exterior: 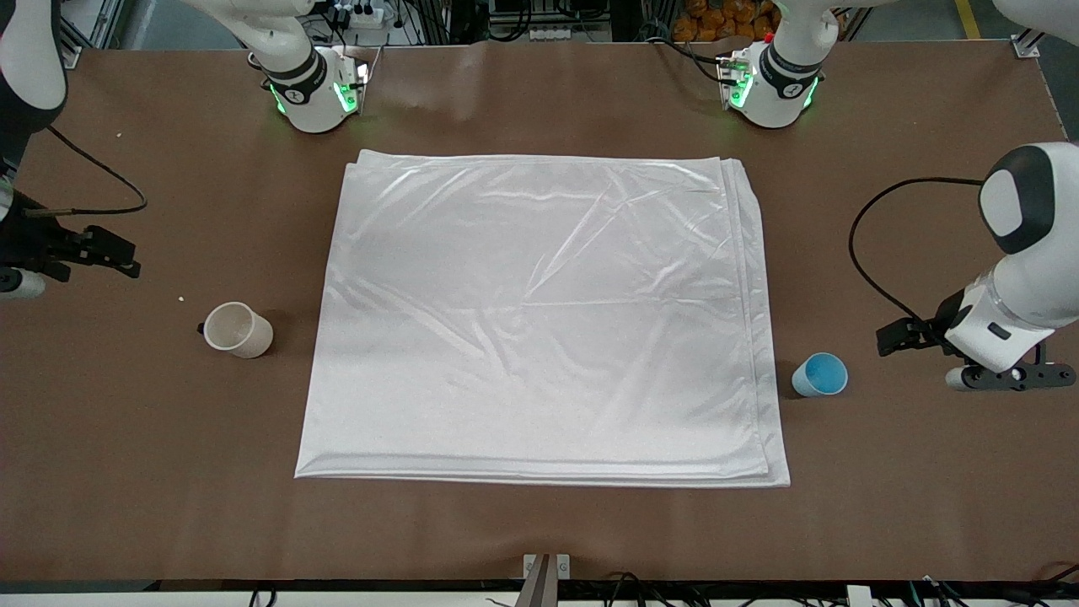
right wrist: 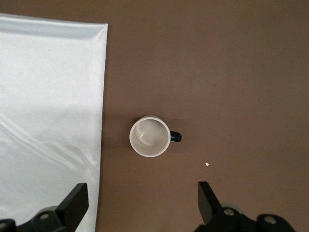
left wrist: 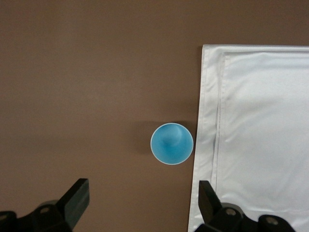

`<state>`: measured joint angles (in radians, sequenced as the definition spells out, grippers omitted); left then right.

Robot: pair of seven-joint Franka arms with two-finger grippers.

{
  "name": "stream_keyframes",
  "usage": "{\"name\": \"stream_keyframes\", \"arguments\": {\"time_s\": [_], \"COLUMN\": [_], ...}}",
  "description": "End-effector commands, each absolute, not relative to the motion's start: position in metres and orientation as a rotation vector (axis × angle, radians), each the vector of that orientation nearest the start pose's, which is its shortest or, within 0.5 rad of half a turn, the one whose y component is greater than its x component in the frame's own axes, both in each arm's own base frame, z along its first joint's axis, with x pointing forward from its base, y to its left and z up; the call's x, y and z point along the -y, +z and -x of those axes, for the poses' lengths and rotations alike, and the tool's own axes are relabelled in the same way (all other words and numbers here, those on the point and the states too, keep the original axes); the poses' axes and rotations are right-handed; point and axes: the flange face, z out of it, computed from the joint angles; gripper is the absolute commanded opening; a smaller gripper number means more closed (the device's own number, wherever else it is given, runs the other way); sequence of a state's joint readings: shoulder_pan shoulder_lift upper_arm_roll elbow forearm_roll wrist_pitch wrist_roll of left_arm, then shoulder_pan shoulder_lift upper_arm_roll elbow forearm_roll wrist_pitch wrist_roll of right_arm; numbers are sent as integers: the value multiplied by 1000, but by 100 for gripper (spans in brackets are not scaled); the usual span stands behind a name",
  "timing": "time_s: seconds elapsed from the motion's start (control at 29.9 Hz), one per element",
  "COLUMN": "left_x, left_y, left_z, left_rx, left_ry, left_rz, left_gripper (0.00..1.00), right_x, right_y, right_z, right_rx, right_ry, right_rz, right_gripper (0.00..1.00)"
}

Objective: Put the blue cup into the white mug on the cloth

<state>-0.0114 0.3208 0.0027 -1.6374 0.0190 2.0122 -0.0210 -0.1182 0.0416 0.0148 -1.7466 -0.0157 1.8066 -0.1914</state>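
Front view: shiny white wrinkled cloth [exterior: 539,320] on brown table [exterior: 910,523]; cream-white black-handled mug [exterior: 238,330] off the cloth toward the right arm's end, handleless pale-blue tapered cup [exterior: 819,375] just beside the cloth toward the left arm's end.

Left wrist view: left gripper [left wrist: 143,200] spread wide, empty, over the table near the cup [left wrist: 172,143].

Right wrist view: right gripper [right wrist: 143,202] likewise spread, empty, near the mug [right wrist: 150,136].

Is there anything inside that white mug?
No. The white mug shows a bare off-white inside. The blue cup stands apart on the table, beside the cloth. Nothing covers the mug's opening.

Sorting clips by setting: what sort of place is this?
Likely a robotics lab bench: two arm bases bolted to a brown table, cables along its edge, and only a cloth, blue cup and white mug.
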Motion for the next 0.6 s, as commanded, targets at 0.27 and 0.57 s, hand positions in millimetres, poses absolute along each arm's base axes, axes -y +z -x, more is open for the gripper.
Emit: {"name": "stream_keyframes", "arguments": {"time_s": [0.27, 0.57], "left_x": [11, 8], "left_y": [360, 306], "left_z": [-666, -664], "left_rx": [-61, -58], "left_ry": [-106, -80], "left_rz": [3079, 3087], "left_gripper": [100, 100], "right_x": [70, 68], "right_y": [474, 408], "right_z": [-575, -560], "right_rx": [594, 917], "right_ry": [35, 48], "right_rz": [3088, 3001], "right_gripper": [100, 100]}}
